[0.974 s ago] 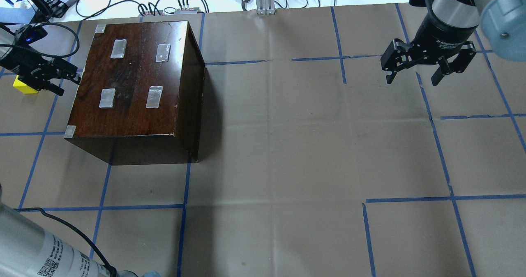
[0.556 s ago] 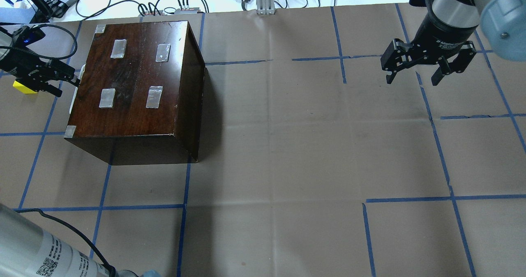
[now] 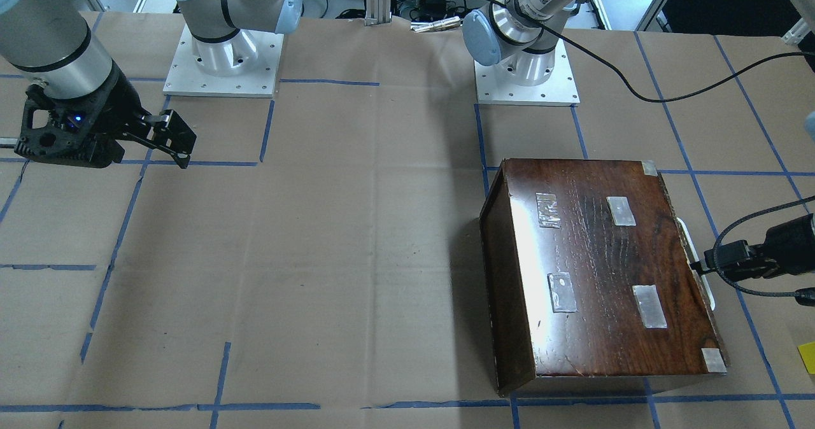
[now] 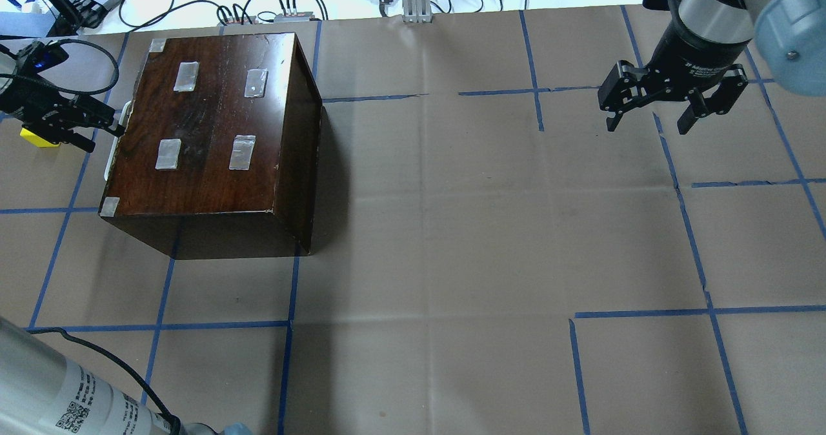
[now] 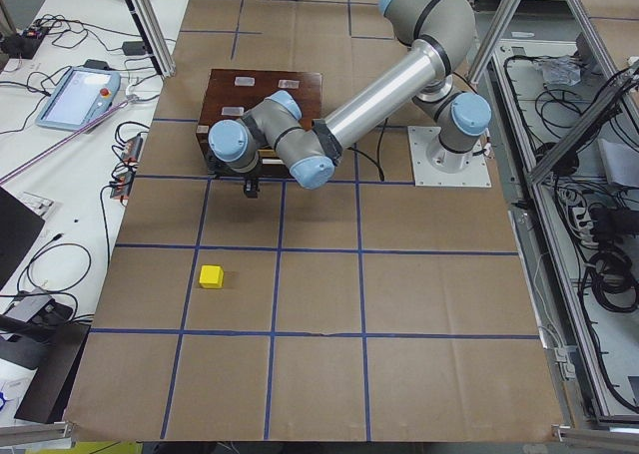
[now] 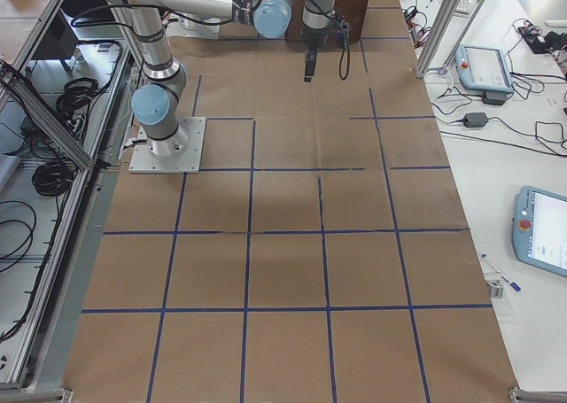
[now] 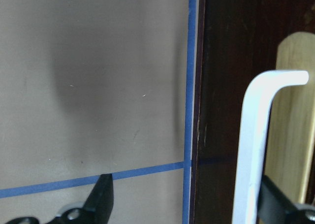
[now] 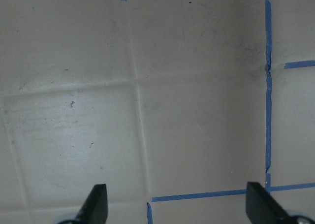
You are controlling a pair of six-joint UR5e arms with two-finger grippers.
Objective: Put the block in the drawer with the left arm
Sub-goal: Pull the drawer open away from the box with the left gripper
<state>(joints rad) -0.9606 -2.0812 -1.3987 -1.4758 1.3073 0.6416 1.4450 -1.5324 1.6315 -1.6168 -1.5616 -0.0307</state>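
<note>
The yellow block (image 4: pixel 33 137) lies on the paper left of the dark wooden box (image 4: pixel 206 125); it also shows in the front view (image 3: pixel 807 357) and the left side view (image 5: pixel 211 275). My left gripper (image 4: pixel 103 135) is open at the box's left face. In the left wrist view (image 7: pixel 192 204) the drawer's white handle (image 7: pixel 251 150) stands between its fingers, close to the right finger. Pale wood of the drawer (image 7: pixel 295 115) shows behind the handle. The handle (image 4: pixel 116 144) sticks out a little past the box top. My right gripper (image 4: pixel 648 122) is open and empty, far right.
Blue tape lines cross the brown paper (image 4: pixel 452 228). Cables and devices (image 4: pixel 271 9) lie along the table's far edge. The left arm's black cable (image 3: pixel 751 244) loops beside the box. The right wrist view shows only paper under the right gripper (image 8: pixel 179 207).
My left gripper has barely moved and is still at the box's handle. The white handle now shows further out from under the box top. The right arm has not moved.
</note>
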